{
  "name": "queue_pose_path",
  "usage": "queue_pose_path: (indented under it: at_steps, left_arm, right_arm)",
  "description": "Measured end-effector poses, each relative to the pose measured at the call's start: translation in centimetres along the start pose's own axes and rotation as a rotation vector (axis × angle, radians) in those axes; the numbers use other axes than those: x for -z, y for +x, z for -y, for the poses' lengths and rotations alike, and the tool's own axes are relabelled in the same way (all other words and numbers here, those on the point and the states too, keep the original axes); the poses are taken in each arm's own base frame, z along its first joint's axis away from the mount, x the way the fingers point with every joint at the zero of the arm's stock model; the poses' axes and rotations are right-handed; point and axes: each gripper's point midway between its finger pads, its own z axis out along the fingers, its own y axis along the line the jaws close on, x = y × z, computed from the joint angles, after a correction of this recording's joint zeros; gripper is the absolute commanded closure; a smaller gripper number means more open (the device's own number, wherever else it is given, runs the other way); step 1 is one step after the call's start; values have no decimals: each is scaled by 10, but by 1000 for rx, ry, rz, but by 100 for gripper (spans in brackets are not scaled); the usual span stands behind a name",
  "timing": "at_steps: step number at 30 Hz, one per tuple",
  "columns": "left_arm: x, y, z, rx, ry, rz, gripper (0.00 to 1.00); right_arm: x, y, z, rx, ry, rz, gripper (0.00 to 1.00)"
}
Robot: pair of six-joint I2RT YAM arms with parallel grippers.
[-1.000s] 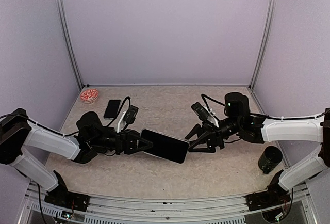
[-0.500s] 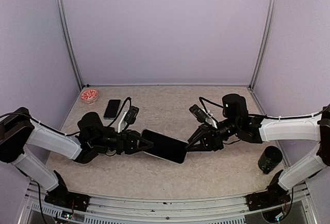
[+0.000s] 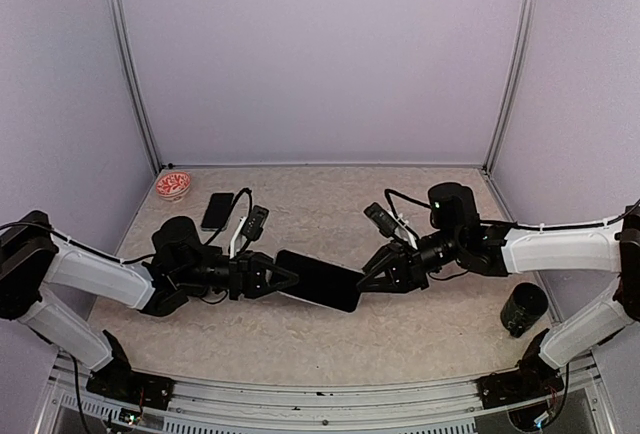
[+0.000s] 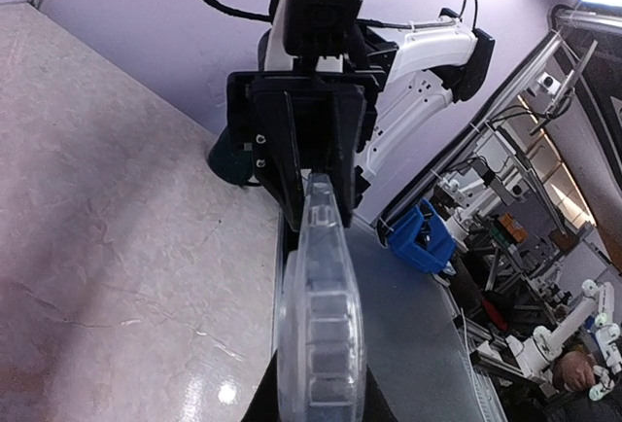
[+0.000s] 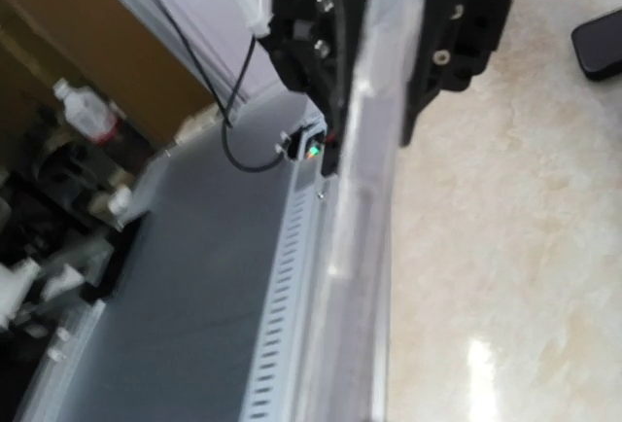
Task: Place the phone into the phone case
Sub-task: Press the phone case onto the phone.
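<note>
My left gripper is shut on the left end of a clear phone case, which looks like a dark slab held a little above the table. In the left wrist view the case is edge-on, rising from between the jaws. My right gripper is at the case's right end, fingers spread on either side of it. In the right wrist view the case edge fills the middle and my own fingers are out of view. A black phone lies flat at the back left, also in the right wrist view.
A small red bowl sits in the back left corner, near the phone. A black cup stands at the right, near the front edge. The enclosure's walls and metal posts bound the table.
My right gripper has brought its fingers closer together at the right end of the case. The left gripper has held the case nearly still.
</note>
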Motion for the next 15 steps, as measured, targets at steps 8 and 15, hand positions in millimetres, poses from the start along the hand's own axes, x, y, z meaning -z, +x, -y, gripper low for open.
queue_pose_path:
  at_steps: [8, 15]
  left_arm:
    - [5, -20, -5, -40, -81, 109, 100]
    - [9, -38, -2, -74, -94, 203, 100]
  right_arm:
    - [-1, -19, 1, 19, 27, 54, 44]
    - [-4, -33, 5, 4, 55, 106, 44]
